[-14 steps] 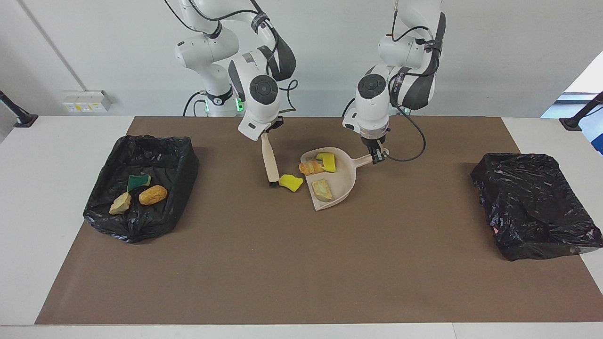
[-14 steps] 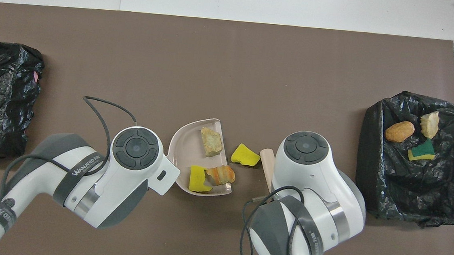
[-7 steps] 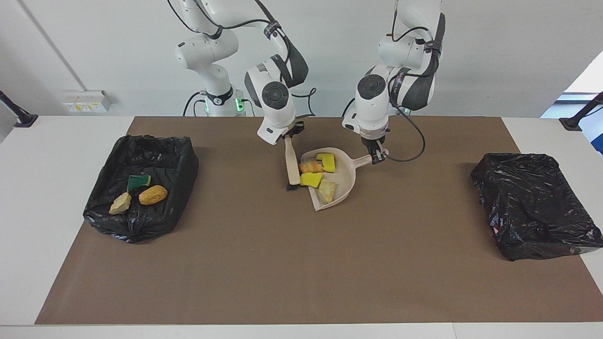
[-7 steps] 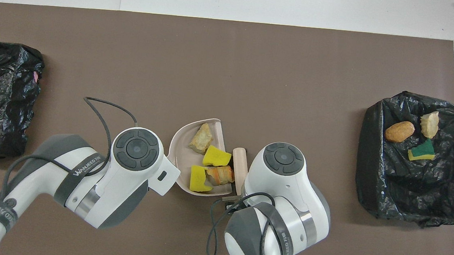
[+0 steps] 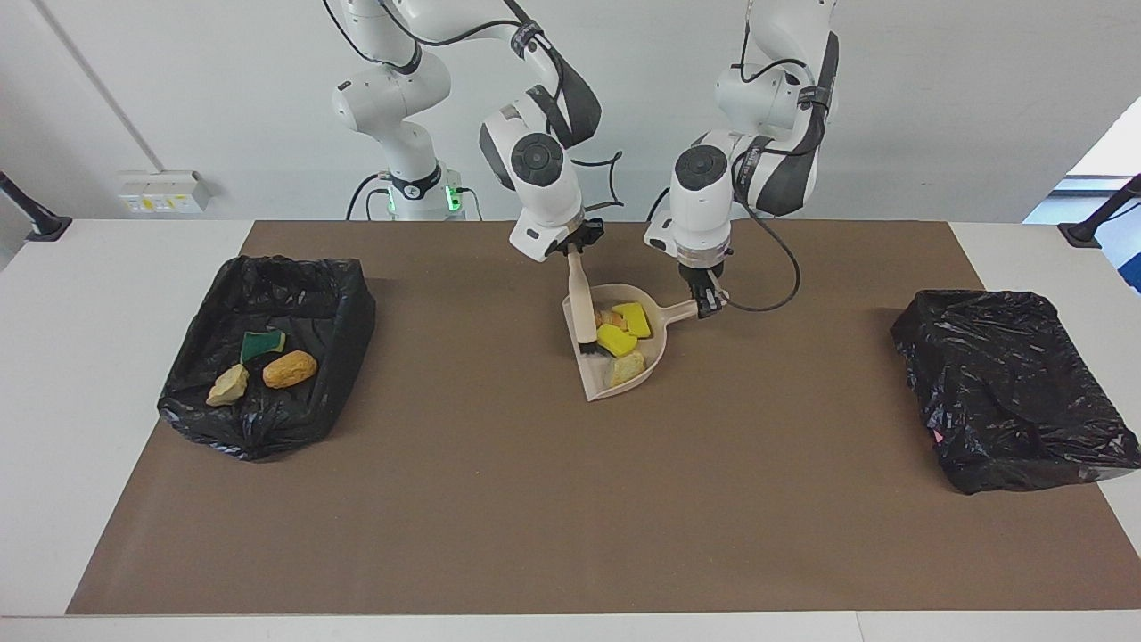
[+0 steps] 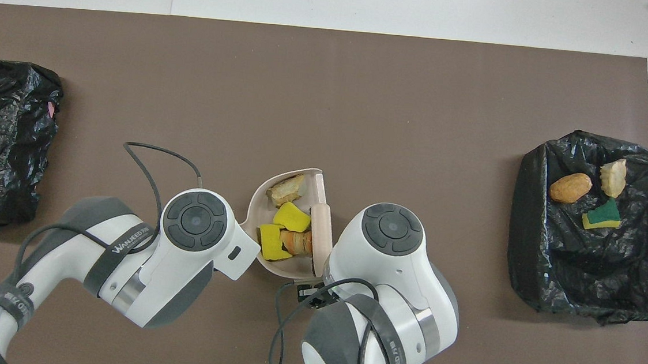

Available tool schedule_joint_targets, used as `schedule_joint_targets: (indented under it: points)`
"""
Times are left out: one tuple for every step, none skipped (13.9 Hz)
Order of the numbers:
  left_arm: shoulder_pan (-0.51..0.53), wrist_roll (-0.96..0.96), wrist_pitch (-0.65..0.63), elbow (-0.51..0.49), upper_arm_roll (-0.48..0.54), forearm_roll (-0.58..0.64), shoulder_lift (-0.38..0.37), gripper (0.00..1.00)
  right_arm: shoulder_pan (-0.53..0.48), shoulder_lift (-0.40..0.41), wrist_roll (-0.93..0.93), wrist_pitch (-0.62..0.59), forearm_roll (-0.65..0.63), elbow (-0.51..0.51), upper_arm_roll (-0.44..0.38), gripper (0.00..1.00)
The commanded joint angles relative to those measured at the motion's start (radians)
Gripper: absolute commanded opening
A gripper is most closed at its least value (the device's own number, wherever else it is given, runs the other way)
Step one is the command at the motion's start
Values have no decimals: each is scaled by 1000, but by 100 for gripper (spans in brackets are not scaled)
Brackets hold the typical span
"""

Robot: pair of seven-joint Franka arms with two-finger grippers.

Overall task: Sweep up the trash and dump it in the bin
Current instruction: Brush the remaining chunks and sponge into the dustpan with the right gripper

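A white table [image 5: 107, 267] carries a large brown mat [image 5: 570, 499] that covers most of its top — bare white strips show at both ends and along the edge farthest from the robots. A plain white wall [image 5: 178, 89] rises past the table; a pale socket box [image 5: 162, 191] is fixed low on it. Black clamp mounts [image 5: 36, 223] grip two table corners. Daylight enters from a window [image 5: 1105, 152] — even, soft light.

right hand [image 5: 578, 251] | brush [image 5: 583, 308] swept yellow scrap [image 5: 616, 340] from mat into dustpan [image 5: 644, 370] | dustpan tilted up
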Motion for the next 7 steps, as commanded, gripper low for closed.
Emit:
schedule_joint_targets:
  points:
    - [26, 67, 65, -7, 10, -11, 15, 0, -15, -51, 18, -41, 4, 9, -3, 0]
    - [43, 90, 100, -7, 8, -13, 20, 0, -24, -72, 31, -55, 6, 12, -8, 0]
    - [48, 106, 121, -6, 8, -13, 27, 0, -44, -90, 62, -80, 4, 22, -8, 0]
    - [56, 120, 135, -6, 8, -16, 30, 0, -55, -101, 74, -119, 4, 41, -9, 0]
    - [65, 129, 149, -6, 8, -16, 32, 0, -62, -103, 79, -159, 3, 61, -12, 0]
    - [71, 143, 163, -6, 8, -22, 40, 0, -66, -103, 88, -190, -2, 76, -12, 0]
    - [80, 158, 172, -6, 8, -54, 41, 0, -66, -103, 105, -205, -23, 85, -11, 0]
